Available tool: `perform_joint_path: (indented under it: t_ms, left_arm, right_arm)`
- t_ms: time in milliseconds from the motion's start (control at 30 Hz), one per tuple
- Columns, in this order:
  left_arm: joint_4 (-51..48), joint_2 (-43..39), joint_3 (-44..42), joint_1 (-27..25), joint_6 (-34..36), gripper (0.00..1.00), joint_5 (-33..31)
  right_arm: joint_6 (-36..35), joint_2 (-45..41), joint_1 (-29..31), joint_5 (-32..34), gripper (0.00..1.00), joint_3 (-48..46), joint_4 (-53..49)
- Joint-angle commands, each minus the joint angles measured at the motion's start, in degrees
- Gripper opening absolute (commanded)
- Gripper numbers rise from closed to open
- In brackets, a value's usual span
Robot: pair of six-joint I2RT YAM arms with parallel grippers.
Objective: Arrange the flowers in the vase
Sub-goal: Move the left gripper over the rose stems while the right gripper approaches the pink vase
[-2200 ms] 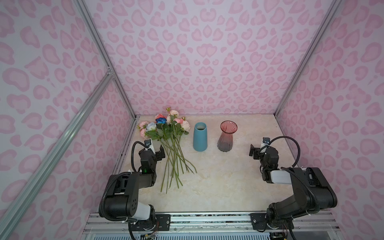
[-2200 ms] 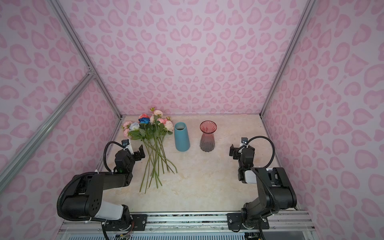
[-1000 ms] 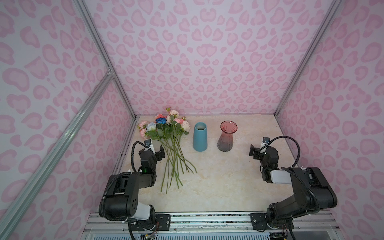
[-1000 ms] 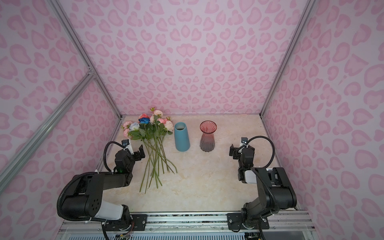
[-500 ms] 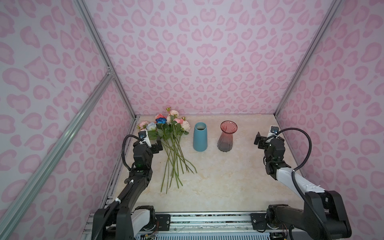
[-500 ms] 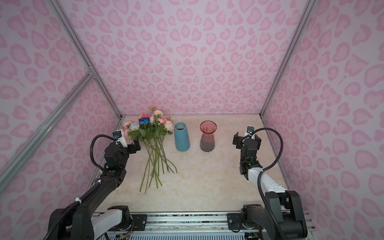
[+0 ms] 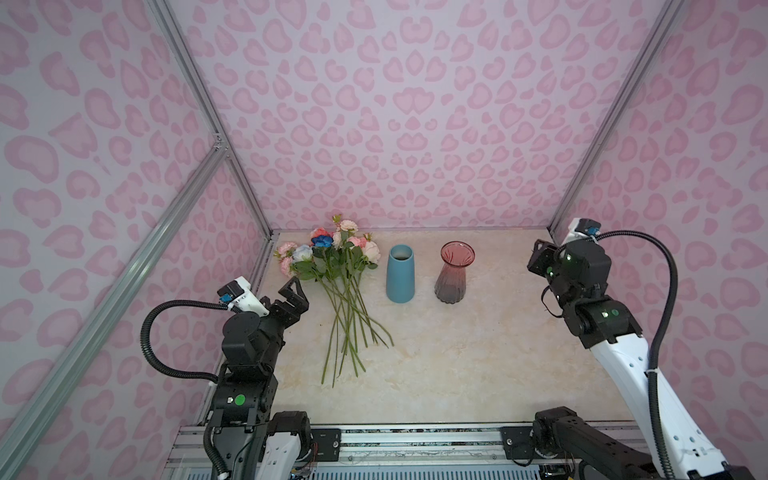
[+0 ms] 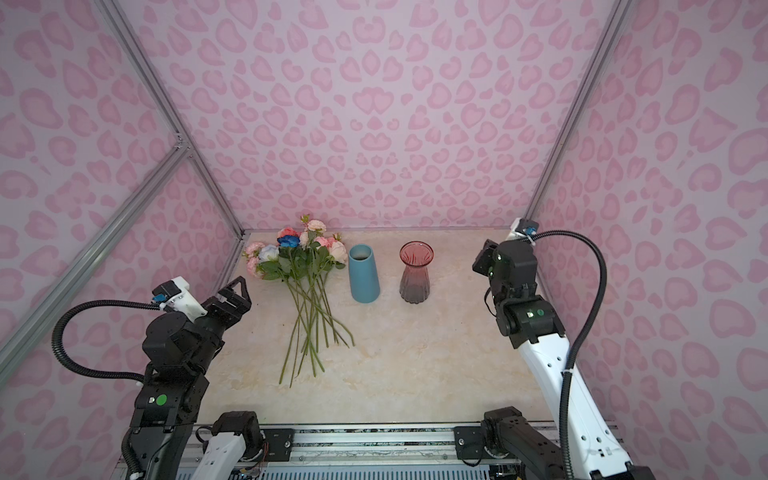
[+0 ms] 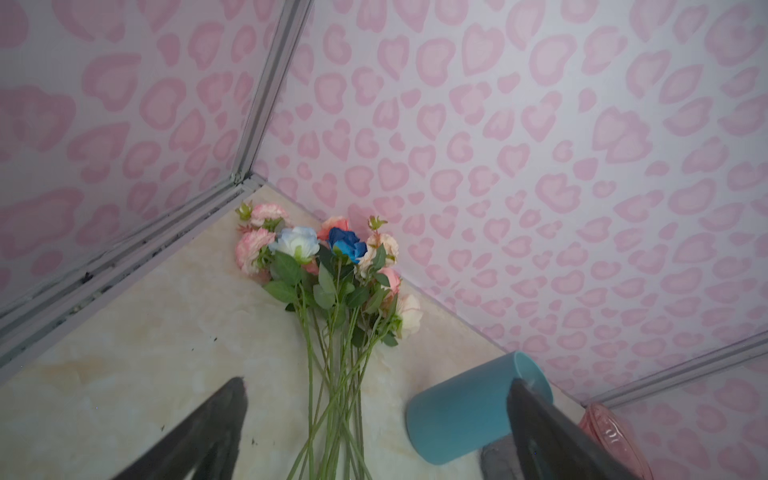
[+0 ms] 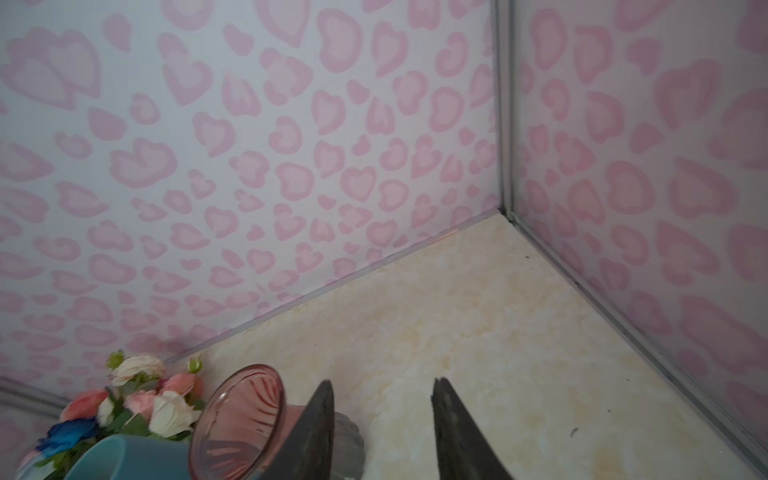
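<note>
Left wrist view: left gripper point(image 9: 377, 381), jaws wide apart, faces the flowers point(image 9: 332, 266); right gripper point(image 10: 382, 381) (right wrist view), jaws apart, empty (beside the pink vase point(image 10: 237, 419)); crossed stems may snag on lifting and topple the blue vase point(image 9: 465, 411).

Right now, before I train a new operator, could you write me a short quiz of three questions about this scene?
1. True or false: the bunch of artificial flowers on green stems already stands in a vase.
2. Which stands nearer to the flowers? A: the matte blue tapered vase. B: the ribbed red glass vase.
3. Fill the gap: the left claw holds ____.

Key: 1 false, they lie flat; 2 A; 3 nothing, it is open.
</note>
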Motion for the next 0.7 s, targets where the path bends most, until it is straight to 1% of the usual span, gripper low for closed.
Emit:
perform_joint_path:
  t_ms: [0, 33, 100, 167, 233, 267, 333, 400, 467, 533, 600, 667]
  left_arm:
    - [-10.33, 2.7, 2.63, 0.03, -1.76, 0.92, 1.71]
    - [-12.01, 4.02, 3.45, 0.01, -1.8, 0.91, 2.43]
    - [-13.89, 6.2, 3.98, 0.0, -1.45, 0.87, 5.99]
    - [-13.96, 7.46, 3.12, 0.0, -2.37, 0.83, 10.94]
    - [-12.75, 8.42, 1.65, 0.04, -1.67, 0.78, 16.22]
    - [-13.05, 9.07, 1.38, 0.07, -1.45, 0.77, 16.92]
    - [-13.94, 10.27, 1.36, 0.06, -1.1, 0.76, 16.36]
    - [-13.57, 10.88, 1.34, 0.05, -1.06, 0.76, 16.21]
    - [-12.78, 11.22, 1.31, -0.09, -1.1, 0.76, 16.69]
    - [-12.54, 11.47, 1.48, -0.07, -0.76, 0.76, 16.65]
    - [-12.59, 11.66, 1.74, -0.04, -0.45, 0.76, 16.77]
    - [-12.53, 11.93, 1.69, -0.09, -0.1, 0.76, 17.47]
  right_arm:
    - [-2.93, 7.89, 2.25, -4.41, 0.46, 7.84, -18.02]
    - [-2.99, 10.4, 2.42, -5.76, 0.44, 9.53, -19.54]
    - [-2.06, 15.37, 3.05, -6.79, 0.44, 12.17, -21.18]
    - [-1.99, 19.79, 3.62, -8.03, 0.43, 15.22, -22.41]
    - [-2.45, 24.1, 3.76, -10.25, 0.46, 19.07, -22.82]
    - [-2.47, 26.66, 3.68, -11.34, 0.47, 21.32, -23.56]
    - [-3.01, 31.63, 3.68, -13.2, 0.49, 26.13, -26.09]
    - [-4.61, 35.39, 3.44, -16.55, 0.51, 30.23, -28.16]
    - [-4.59, 38.2, 3.48, -17.01, 0.51, 33.37, -30.03]
    - [-4.58, 40.45, 3.34, -17.79, 0.51, 35.55, -31.45]
    - [-4.66, 42.11, 3.48, -20.07, 0.48, 36.73, -32.03]
    - [-4.3, 43.06, 3.62, -20.25, 0.46, 36.8, -32.14]
